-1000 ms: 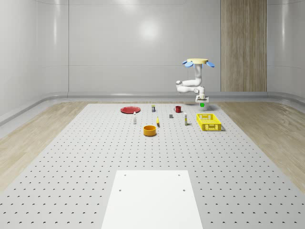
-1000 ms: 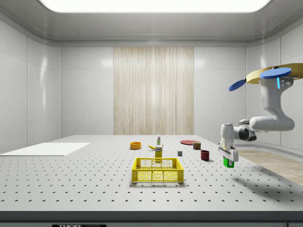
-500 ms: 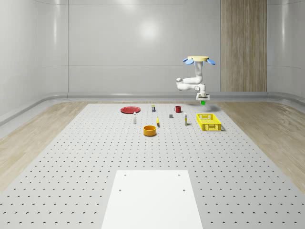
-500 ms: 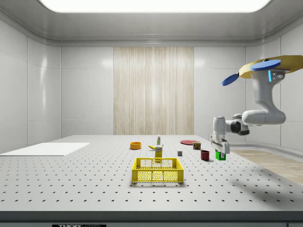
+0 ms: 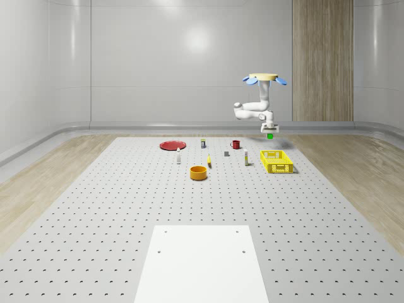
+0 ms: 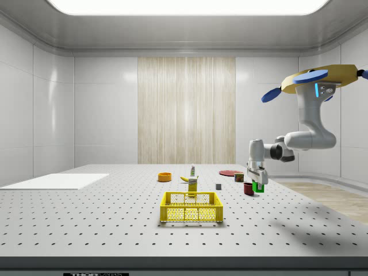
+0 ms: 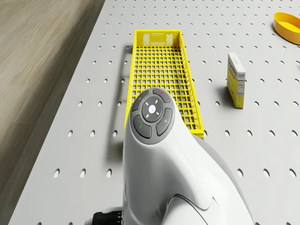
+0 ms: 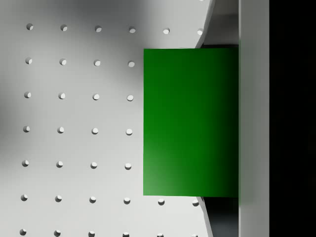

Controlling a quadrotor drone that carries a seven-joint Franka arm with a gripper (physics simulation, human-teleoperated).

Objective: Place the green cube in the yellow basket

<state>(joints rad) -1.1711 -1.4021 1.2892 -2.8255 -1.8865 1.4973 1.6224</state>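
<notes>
Side view puts the drone hovering high at that view's right, over the tabletop and well off the basket. Its arm bends down and toward that view's left, ending in the tool, which is clenched on the cube. The cube hangs in the air above the tabletop, to the right of the basket in this view, in line with a red cup behind it.

From the whole-scene camera, the cube hangs above and slightly beyond the basket's far end, with the drone above it.

Looking forward from the drone, the arm's wrist overlaps the near end of the basket; a small box stands beside the basket and an orange bowl lies farther off.

At the wrist, the cube sits between the two fingers, with perforated tabletop beneath.
</notes>
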